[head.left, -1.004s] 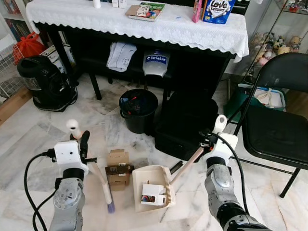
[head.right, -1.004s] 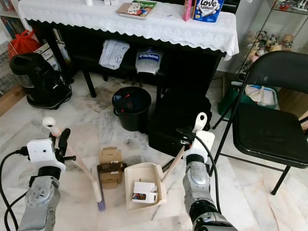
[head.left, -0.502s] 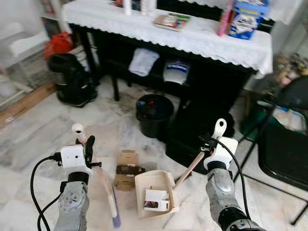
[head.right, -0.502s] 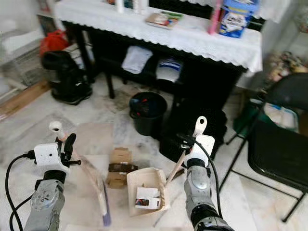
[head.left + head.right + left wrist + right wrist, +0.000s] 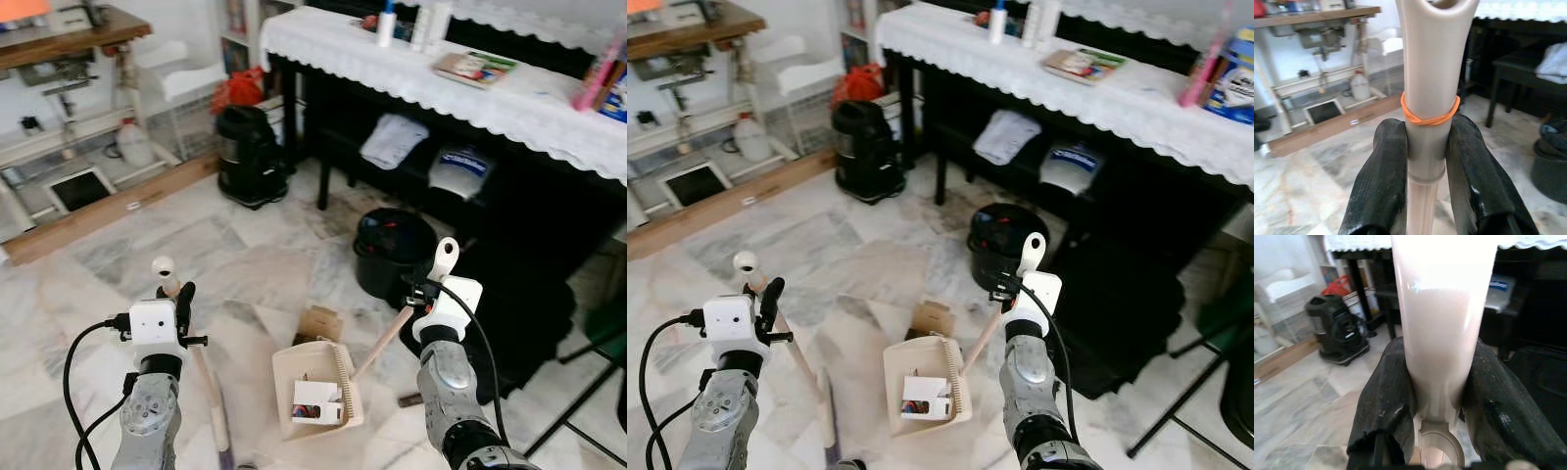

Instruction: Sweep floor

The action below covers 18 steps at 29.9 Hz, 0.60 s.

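Right gripper (image 5: 1432, 396) clamping dustpan (image 5: 315, 390) holding a box; left gripper (image 5: 1425, 161) clamping broom (image 5: 208, 397); cardboard box (image 5: 318, 323) ahead awaiting sweeping.

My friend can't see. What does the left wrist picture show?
Two black fingers squeeze a cream broom handle with an orange rubber band around it. Behind are a marble floor and a wooden workbench.

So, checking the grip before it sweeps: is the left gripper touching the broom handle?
Touching. In the left wrist view both black fingers press against the broom handle on either side.
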Available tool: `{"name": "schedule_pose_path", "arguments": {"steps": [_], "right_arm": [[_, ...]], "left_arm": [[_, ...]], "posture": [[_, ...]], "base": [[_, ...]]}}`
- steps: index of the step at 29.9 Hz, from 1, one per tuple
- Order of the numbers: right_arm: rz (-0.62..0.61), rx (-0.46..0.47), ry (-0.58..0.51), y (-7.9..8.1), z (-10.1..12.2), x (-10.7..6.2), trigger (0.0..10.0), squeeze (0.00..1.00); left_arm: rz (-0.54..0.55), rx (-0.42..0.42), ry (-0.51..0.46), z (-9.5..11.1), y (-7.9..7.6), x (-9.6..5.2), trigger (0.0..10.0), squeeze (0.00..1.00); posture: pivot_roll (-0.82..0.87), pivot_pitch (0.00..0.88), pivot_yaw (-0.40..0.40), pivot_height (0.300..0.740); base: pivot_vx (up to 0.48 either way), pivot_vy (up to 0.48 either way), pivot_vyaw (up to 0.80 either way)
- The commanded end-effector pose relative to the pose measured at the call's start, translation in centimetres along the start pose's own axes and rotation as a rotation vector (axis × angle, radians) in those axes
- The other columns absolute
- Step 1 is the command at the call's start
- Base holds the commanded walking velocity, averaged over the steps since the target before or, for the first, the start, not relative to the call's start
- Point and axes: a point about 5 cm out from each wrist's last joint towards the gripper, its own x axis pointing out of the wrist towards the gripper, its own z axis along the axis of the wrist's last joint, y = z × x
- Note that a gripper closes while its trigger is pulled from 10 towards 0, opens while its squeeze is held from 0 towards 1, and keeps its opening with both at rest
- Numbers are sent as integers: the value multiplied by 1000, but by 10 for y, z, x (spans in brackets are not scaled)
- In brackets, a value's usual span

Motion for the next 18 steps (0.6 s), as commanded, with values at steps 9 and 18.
{"name": "schedule_pose_path", "arguments": {"steps": [9,18], "right_arm": [[21,4,-66,5,14,6,10000,0],[31,8,-64,7,14,6,10000,0]], "left_arm": [[13,12,-21,4,-2,6,10000,0],[19,12,-25,6,-2,7,10000,0]], "posture": [[101,46,-30,740],[103,59,-29,740]], "base": [[0,0,800],[0,0,800]]}}
